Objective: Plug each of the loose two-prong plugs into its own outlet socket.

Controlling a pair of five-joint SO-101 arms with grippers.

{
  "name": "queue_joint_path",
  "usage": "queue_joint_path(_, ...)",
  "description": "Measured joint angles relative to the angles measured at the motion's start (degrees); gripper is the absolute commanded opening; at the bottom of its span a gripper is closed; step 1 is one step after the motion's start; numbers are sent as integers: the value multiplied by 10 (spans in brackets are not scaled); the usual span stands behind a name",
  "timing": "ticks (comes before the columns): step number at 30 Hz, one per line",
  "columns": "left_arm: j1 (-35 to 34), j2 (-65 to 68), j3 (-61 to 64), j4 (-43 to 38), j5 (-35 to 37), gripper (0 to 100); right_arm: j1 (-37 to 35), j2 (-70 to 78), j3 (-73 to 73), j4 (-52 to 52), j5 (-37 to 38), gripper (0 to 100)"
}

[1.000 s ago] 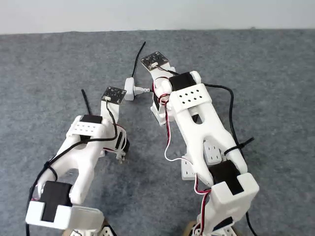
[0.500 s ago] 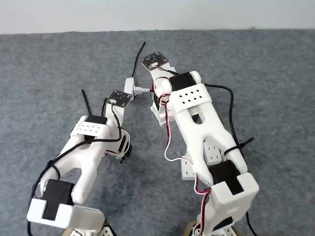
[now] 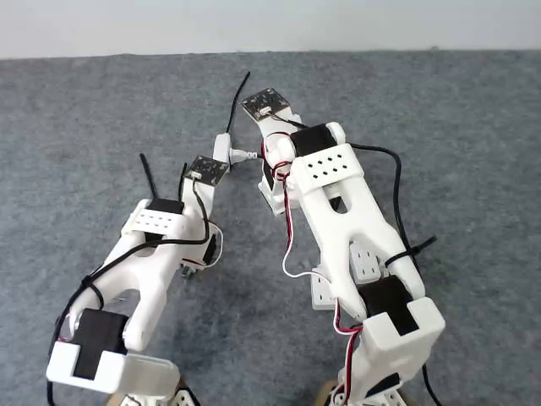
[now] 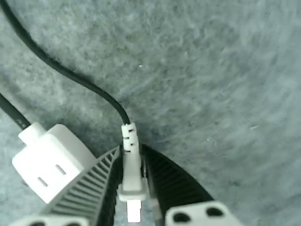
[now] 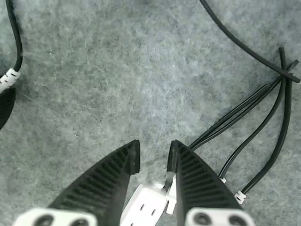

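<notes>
grey carpet table (image 3: 439,127), left gripper (image 4: 130,151) toward eight o'clock clamped on white two-prong plug (image 4: 132,176), white outlet socket (image 4: 47,160) just beside, right gripper (image 5: 154,149) near centre, jaws apart above second socket (image 5: 146,205)

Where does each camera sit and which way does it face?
High view: fixed overhead, looking down on the grey mat; left arm and right arm show.
Left wrist view: on that wrist, facing down along the left gripper, shut on a plug beside a white socket.
Right wrist view: likewise, past the open right gripper to a second socket.
Shared: the grey mat.
</notes>
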Motion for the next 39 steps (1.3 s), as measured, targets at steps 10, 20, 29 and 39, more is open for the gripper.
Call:
queue_joint_path(10, 103, 1, -53, 0, -11, 41, 22, -1, 0, 0, 0, 122)
queue_joint_path(20, 109, 1, -64, 4, -43, 300, 39, -12, 0, -5, 0, 122)
queue_joint_path(29, 38, -33, -93, 72, -68, 275, 40, -12, 0, -5, -20, 122)
queue_joint_path(39, -263, -222, -24, 84, -44, 276, -123, 1, 0, -60, -264, 122)
